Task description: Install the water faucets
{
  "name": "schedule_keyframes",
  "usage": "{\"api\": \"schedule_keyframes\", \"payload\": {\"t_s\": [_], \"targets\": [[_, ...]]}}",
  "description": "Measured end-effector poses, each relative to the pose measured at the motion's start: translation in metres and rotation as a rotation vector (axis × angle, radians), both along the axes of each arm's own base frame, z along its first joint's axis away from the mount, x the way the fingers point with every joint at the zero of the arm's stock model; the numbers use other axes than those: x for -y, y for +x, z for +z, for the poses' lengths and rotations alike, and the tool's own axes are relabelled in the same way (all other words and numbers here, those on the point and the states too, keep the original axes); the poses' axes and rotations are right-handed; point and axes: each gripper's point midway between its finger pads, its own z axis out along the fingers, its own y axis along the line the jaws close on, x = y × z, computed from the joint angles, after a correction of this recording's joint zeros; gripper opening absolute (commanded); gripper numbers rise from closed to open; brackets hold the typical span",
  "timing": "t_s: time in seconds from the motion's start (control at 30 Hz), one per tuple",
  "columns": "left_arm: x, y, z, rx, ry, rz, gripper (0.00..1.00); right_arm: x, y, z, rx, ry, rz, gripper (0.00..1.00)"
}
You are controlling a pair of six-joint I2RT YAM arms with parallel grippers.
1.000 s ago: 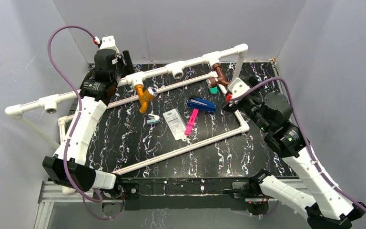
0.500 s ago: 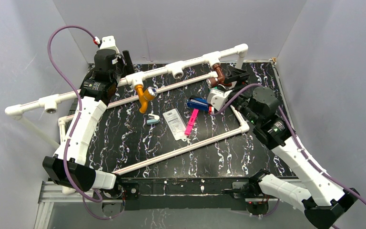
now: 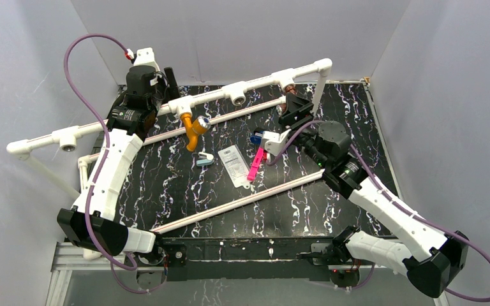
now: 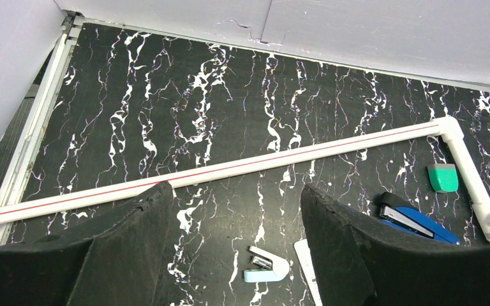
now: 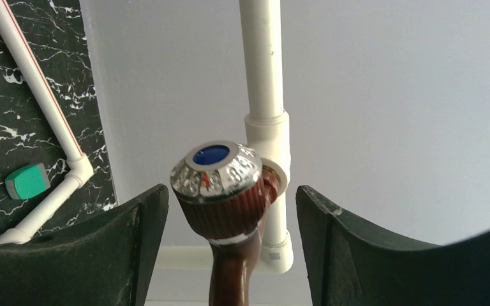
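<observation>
Overhead, the orange faucet [image 3: 193,131] hangs from a tee on the raised white pipe rail [image 3: 255,86], at about ten o'clock from the table's middle. The dark brown faucet [image 5: 228,223] is at about one o'clock, under the rail's right-hand tee, and in the top view the right gripper [image 5: 231,191] mostly hides it.

In the right wrist view, this faucet's silvery knob [image 5: 220,167], with its blue centre, stands between the two fingers. They are spread apart with a gap on each side and touch nothing. Behind the knob the faucet meets a white tee [image 5: 269,143] on a white pipe.

The left gripper [image 4: 236,190] hovers at about eleven o'clock, beside the rail's left part, its fingers wide apart with nothing between them. Below it on the black marbled table [image 4: 166,95] lie a blue stapler [image 4: 415,220], a green block [image 4: 443,177] at the stapler's one o'clock, and a pale-blue and white mini stapler at its eight o'clock.
</observation>
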Motion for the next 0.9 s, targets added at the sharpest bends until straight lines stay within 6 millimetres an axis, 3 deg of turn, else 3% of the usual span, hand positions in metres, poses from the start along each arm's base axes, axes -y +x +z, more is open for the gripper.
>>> {"api": "schedule_keyframes", "payload": {"t_s": [0.27,0.43,0.47,0.7,0.9], "targets": [[0.000,0.001,0.000,-0.001,0.003,-0.001,0.71,-0.010,0.001,0.003,0.043,-0.001,-0.002,0.43],[0.000,0.001,0.000,-0.002,0.007,-0.003,0.71,-0.010,0.002,0.004,0.054,0.024,-0.018,0.05],[0.000,0.001,0.000,-0.001,0.007,-0.003,0.71,-0.010,0.002,0.004,0.052,0.033,-0.021,0.01],[0.000,0.001,0.000,-0.003,0.007,-0.003,0.71,-0.008,0.002,0.008,-0.015,0.189,-0.039,0.01],[0.000,0.001,0.000,-0.005,0.008,-0.004,0.71,-0.007,0.000,0.017,-0.173,0.496,-0.040,0.01]]}}
